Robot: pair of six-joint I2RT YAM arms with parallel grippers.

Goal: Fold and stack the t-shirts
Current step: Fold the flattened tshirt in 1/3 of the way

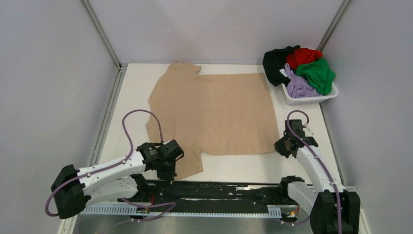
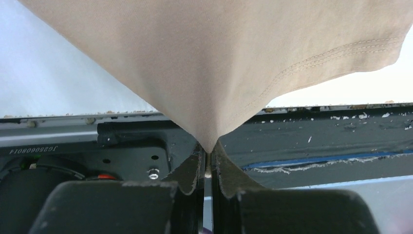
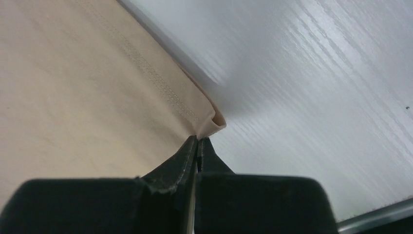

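Note:
The tan t-shirt [image 1: 214, 109] lies spread flat on the white table, collar end to the left, hem to the right. My left gripper [image 1: 171, 171] is shut on the near sleeve of the tan t-shirt [image 2: 214, 73], which hangs from the jaws [image 2: 208, 151] above the black rail. My right gripper [image 1: 284, 145] is shut on the near hem corner of the tan t-shirt [image 3: 97, 87], pinching it at the fingertips [image 3: 198, 141]. The black [image 1: 275, 61], red [image 1: 303, 56], green [image 1: 317, 74] and lavender [image 1: 298, 87] t-shirts sit bunched in the basket.
A white plastic basket [image 1: 311, 99] stands at the back right corner of the table. A black rail [image 1: 219, 190] runs along the near edge between the arm bases. Grey walls enclose the table on three sides.

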